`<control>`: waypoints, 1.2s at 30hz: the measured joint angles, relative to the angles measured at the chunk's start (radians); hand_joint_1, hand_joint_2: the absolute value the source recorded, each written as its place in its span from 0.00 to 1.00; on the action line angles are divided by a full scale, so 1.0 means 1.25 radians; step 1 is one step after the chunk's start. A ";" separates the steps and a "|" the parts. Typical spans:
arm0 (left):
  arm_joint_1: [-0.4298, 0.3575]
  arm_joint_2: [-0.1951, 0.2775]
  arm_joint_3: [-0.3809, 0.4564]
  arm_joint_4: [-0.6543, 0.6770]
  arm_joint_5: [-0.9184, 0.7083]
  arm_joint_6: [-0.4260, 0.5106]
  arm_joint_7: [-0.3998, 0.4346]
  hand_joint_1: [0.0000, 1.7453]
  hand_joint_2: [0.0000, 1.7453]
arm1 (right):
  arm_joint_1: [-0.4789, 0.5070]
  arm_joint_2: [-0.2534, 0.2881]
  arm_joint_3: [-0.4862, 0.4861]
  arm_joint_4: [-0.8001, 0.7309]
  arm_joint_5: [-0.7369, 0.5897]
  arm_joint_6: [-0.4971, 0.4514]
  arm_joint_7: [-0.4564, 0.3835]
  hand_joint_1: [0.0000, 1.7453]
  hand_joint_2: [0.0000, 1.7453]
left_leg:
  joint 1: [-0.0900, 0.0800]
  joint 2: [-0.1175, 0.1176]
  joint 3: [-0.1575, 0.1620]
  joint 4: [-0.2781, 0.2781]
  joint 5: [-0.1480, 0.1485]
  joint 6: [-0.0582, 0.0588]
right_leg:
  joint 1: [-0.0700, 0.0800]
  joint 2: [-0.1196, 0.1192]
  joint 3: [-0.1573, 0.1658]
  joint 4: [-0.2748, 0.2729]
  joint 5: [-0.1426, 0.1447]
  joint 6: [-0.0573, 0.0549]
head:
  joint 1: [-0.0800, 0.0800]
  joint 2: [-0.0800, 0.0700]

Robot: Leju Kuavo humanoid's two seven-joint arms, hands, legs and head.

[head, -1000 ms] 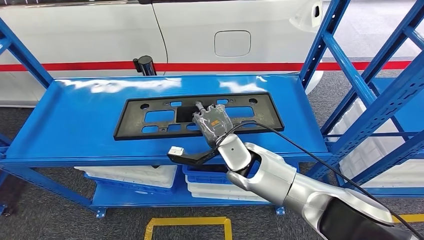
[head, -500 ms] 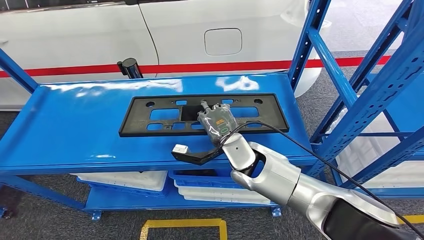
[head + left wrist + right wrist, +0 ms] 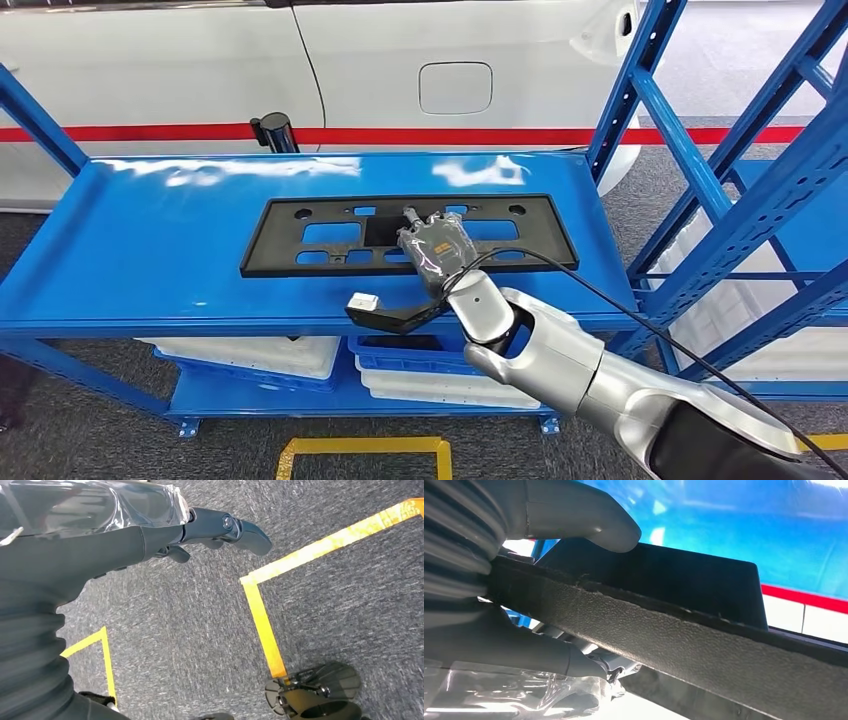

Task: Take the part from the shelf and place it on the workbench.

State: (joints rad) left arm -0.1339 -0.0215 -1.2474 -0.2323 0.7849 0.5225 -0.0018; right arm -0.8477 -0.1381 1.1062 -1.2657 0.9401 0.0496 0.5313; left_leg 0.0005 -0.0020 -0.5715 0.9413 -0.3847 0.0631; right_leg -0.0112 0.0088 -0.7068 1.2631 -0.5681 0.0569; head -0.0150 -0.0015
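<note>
One flat black plastic plate frame (image 3: 410,232) is held above the glossy blue metal shelf (image 3: 150,250), its front edge grasped by the right hand (image 3: 434,245). Grip and frame match the earlier frames; the camera shifted slightly. Left hand (image 3: 220,527) hangs released over grey carpet (image 3: 190,630).

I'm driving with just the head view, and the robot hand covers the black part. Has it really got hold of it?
Observer: It looks so. In the right wrist view, the black part has its edge between the thumb of the right robot hand and a finger underneath.
Operator: Where's the other one?
Observer: The left robot hand hangs over grey carpet marked with yellow tape lines, holding nothing.
</note>
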 joint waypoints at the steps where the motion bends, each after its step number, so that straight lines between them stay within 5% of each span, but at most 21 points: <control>1: 0.001 0.000 0.000 0.000 0.000 -0.001 0.000 0.00 1.00 | 0.001 -0.001 0.000 0.000 0.000 0.000 0.000 1.00 1.00 | 0.001 0.000 -0.002 0.001 0.001 -0.001 | -0.002 -0.001 0.012 -0.014 0.013 0.002 | 0.000 0.000; 5: -0.001 0.001 0.000 0.000 0.000 -0.002 -0.002 0.00 1.00 | -0.003 -0.002 -0.001 -0.005 -0.003 -0.002 0.000 1.00 1.00 | 0.002 -0.001 -0.014 0.013 0.006 -0.013 | -0.007 -0.001 0.126 -0.206 0.082 0.002 | 0.000 0.000; 9: 0.000 0.002 0.000 0.000 0.000 -0.002 -0.002 0.00 1.00 | -0.005 -0.004 -0.002 -0.010 -0.005 -0.004 0.001 1.00 1.00 | 0.002 -0.003 -0.028 0.023 0.009 -0.032 | -0.006 0.001 0.121 -0.224 0.092 -0.023 | -0.001 0.000; 10: 0.000 0.003 0.000 0.000 0.000 -0.002 -0.002 0.00 1.00 | -0.005 -0.005 -0.003 -0.011 -0.006 -0.003 0.002 1.00 1.00 | 0.003 -0.004 -0.036 0.039 -0.007 -0.036 | -0.007 0.000 0.116 -0.225 0.098 -0.030 | -0.001 0.000; 12: 0.000 0.004 0.000 0.000 0.000 -0.001 -0.002 0.00 1.00 | -0.006 -0.006 -0.003 -0.015 -0.006 0.000 0.005 1.00 1.00 | 0.006 -0.003 -0.066 0.120 -0.074 -0.044 | -0.008 -0.002 0.102 -0.225 0.109 -0.039 | -0.002 0.000; 14: 0.001 0.004 0.000 0.000 0.000 -0.001 -0.002 0.00 1.00 | -0.006 -0.009 -0.004 -0.020 -0.005 0.003 0.009 1.00 1.00 | 0.007 -0.003 -0.096 0.227 -0.137 -0.049 | -0.006 -0.002 0.086 -0.225 0.121 -0.042 | -0.002 0.000; 15: 0.001 0.004 0.000 0.000 0.000 -0.001 -0.002 0.00 1.00 | -0.006 -0.010 -0.003 -0.022 -0.005 0.004 0.010 1.00 1.00 | 0.007 -0.003 -0.098 0.256 -0.147 -0.050 | -0.006 -0.002 0.078 -0.224 0.127 -0.042 | -0.002 0.000; 17: 0.001 0.004 0.000 0.000 0.000 -0.001 -0.002 0.00 1.00 | -0.006 -0.013 -0.004 -0.028 -0.004 0.005 0.012 1.00 1.00 | 0.006 -0.003 -0.057 0.220 -0.124 -0.046 | -0.005 -0.002 0.063 -0.224 0.140 -0.040 | -0.002 0.000; 20: -0.002 0.004 0.000 0.000 -0.002 -0.001 -0.002 0.00 1.00 | -0.009 -0.018 -0.007 -0.039 -0.001 0.005 0.015 1.00 1.00 | 0.001 -0.003 0.057 0.048 -0.084 -0.032 | -0.003 -0.002 0.048 -0.225 0.157 -0.032 | -0.001 0.000; 22: -0.002 0.003 0.000 0.000 -0.003 -0.001 -0.002 0.00 1.00 | -0.012 -0.019 -0.009 -0.045 0.001 0.005 0.017 1.00 1.00 | -0.005 -0.004 0.078 0.003 -0.081 -0.025 | -0.003 -0.003 0.044 -0.228 0.170 -0.023 | -0.001 0.000; 25: 0.000 0.000 -0.001 0.000 -0.003 0.000 -0.002 0.00 1.00 | -0.014 -0.023 -0.009 -0.050 0.003 0.006 0.017 1.00 1.00 | -0.003 -0.002 0.064 -0.005 -0.057 -0.012 | -0.004 -0.002 0.035 -0.224 0.165 -0.009 | 0.000 0.000; 29: -0.001 -0.002 -0.001 0.000 -0.005 0.001 -0.002 0.00 1.00 | -0.013 -0.028 -0.010 -0.051 0.003 0.008 0.019 1.00 1.00 | 0.000 0.001 0.031 -0.010 -0.021 0.003 | -0.003 -0.002 -0.013 -0.051 0.027 -0.001 | 0.002 0.000; 31: -0.002 -0.003 -0.001 0.000 -0.007 0.001 -0.002 0.00 1.00 | -0.012 -0.030 -0.010 -0.051 0.003 0.008 0.019 1.00 1.00 | 0.000 0.001 0.011 -0.009 -0.006 0.001 | -0.005 -0.002 -0.007 0.002 0.022 0.003 | 0.003 0.000; 32: -0.003 -0.004 -0.001 0.000 -0.008 0.001 -0.002 0.00 1.00 | -0.011 -0.030 -0.010 -0.051 0.003 0.008 0.019 1.00 1.00 | 0.001 0.001 0.001 -0.008 0.001 -0.001 | -0.006 -0.003 0.015 -0.013 0.040 0.004 | 0.003 0.000; 34: -0.005 -0.004 -0.001 0.000 -0.011 0.002 -0.002 0.00 1.00 | -0.013 -0.031 -0.010 -0.055 0.003 0.008 0.019 1.00 1.00 | 0.002 0.001 -0.018 0.000 0.011 -0.007 | -0.009 -0.003 0.094 -0.108 0.069 0.006 | 0.003 0.000; 36: -0.008 -0.005 -0.002 0.000 -0.014 0.003 -0.004 0.00 1.00 | -0.015 -0.031 -0.011 -0.062 0.003 0.008 0.019 1.00 1.00 | 0.000 0.000 -0.033 0.011 0.020 -0.017 | -0.008 -0.001 0.159 -0.206 0.062 0.002 | 0.003 0.000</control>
State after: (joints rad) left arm -0.1442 -0.0277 -1.2494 -0.2319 0.7673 0.5260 -0.0068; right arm -0.8666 -0.1765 1.0930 -1.3429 0.9439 0.0597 0.5550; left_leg 0.0004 -0.0016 -0.6131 0.9551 -0.3592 0.0424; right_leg -0.0207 0.0069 -0.5080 1.0061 -0.4906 0.0588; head -0.0117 -0.0014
